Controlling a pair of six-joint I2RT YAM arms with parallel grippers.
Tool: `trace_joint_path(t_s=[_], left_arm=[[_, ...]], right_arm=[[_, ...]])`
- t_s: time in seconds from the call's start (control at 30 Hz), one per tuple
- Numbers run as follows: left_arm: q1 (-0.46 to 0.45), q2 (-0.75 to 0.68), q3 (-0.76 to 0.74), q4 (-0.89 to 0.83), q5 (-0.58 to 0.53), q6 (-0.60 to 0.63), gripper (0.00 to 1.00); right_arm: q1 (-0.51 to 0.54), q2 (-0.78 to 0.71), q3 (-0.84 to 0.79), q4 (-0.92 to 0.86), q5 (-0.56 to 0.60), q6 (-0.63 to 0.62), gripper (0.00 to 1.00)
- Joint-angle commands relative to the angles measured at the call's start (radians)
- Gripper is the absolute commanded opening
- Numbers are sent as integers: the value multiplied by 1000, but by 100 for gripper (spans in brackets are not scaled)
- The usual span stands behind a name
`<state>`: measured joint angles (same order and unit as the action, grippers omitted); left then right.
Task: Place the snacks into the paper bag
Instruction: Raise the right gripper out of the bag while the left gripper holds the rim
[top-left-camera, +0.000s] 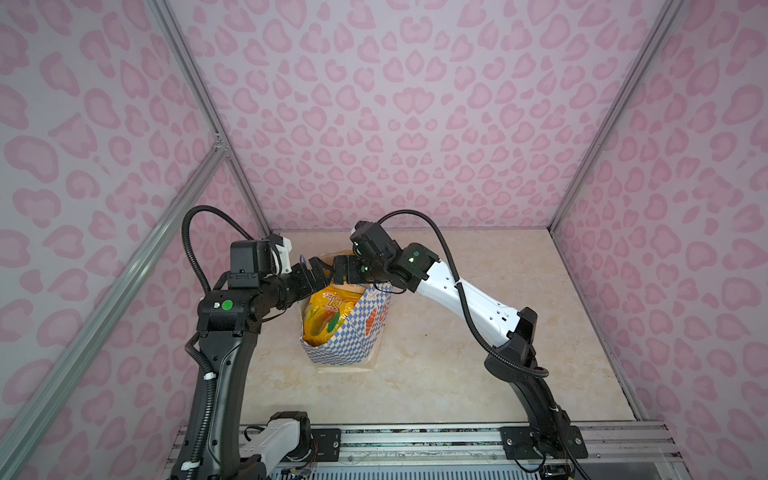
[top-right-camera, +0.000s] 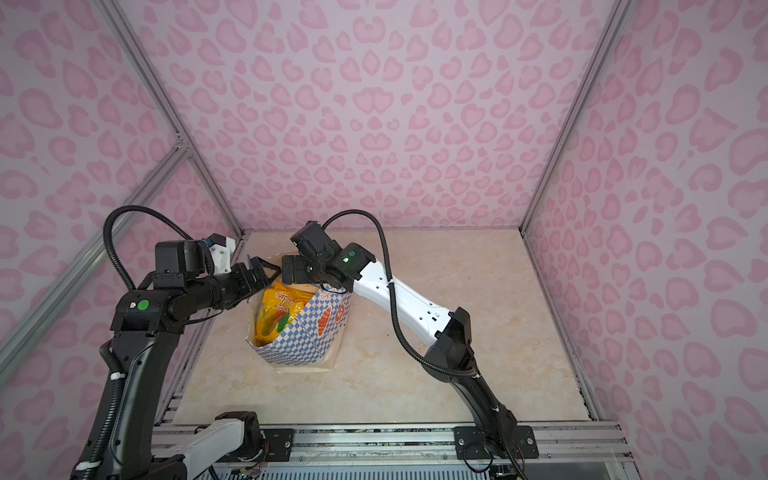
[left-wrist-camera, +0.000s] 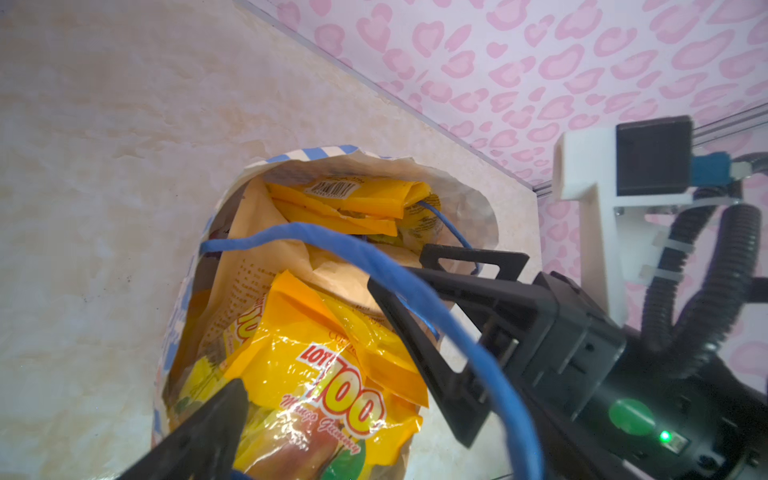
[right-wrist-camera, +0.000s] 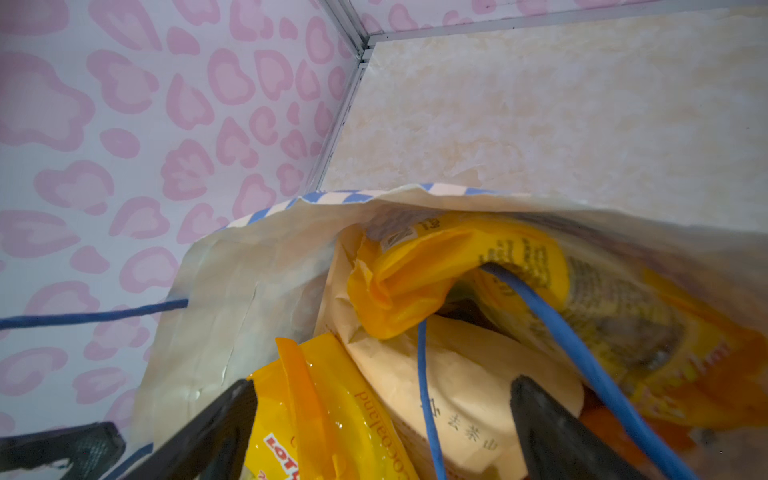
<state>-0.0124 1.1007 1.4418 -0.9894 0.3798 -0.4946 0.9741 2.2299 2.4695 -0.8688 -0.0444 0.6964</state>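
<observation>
Both pincers hang released over the far end of the paper bag (top-left-camera: 347, 347). It stands on the left part of the marbled tabletop (top-left-camera: 478, 340), mouth upward, its long axis running near to far. The left gripper (top-left-camera: 321, 272) reaches in from the left and the right gripper (top-left-camera: 340, 270) from the right. Their tips almost meet above the far rim, so neither arm is clearly nearer, and the bag lies straight below both. We see nothing held by either.

The snacks sit inside: a yellow mango gummy packet (left-wrist-camera: 332, 374) on top at the near side, a tan pouch (right-wrist-camera: 461, 374) behind it, and a folded yellow packet (right-wrist-camera: 415, 282) against the far wall. No packet shows on the tabletop, so we judge the filling all but done and the next move an upward withdrawal.

That move turns on the blue cord handle (left-wrist-camera: 345, 245). In the left wrist view it lies across the right gripper's fingers (left-wrist-camera: 490, 293), and in the right wrist view cord passes between its spread jaws. We cannot tell whether it merely rests there or loops around a finger. If it loops, rising could drag the bag.

The pincers hide the far rim in both top views, any lower packets are buried, and the left gripper's second finger is cut off in its own wrist view.
</observation>
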Motion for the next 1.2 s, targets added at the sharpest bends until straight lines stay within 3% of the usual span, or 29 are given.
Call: trace_joint_path(t_s=[0.0,0.23,0.53,0.73,1.0,1.07,1.17], left_arm=[[2,8,22,50,10,-5,98],[3,35,60,74,75,-25,98],[3,39,83,182,243,-98,98],[5,44,99,194,254,-108,98],[5,48,74,232,306,-131,98],[5,42,74,237,309,-137,98],[5,36,79,229,309,-139,98]], right_arm=[[3,25,57,-60,61,-69,98],[-19,17,52,-31,25,-98,98],[-26,56,54,-25,-8,-88,98],[4,75,51,-51,-43,-88,98],[12,31,-25,36,-202,-117,98],[10,36,-25,92,-293,-134,98],[-3,56,14,107,-330,-123,98]])
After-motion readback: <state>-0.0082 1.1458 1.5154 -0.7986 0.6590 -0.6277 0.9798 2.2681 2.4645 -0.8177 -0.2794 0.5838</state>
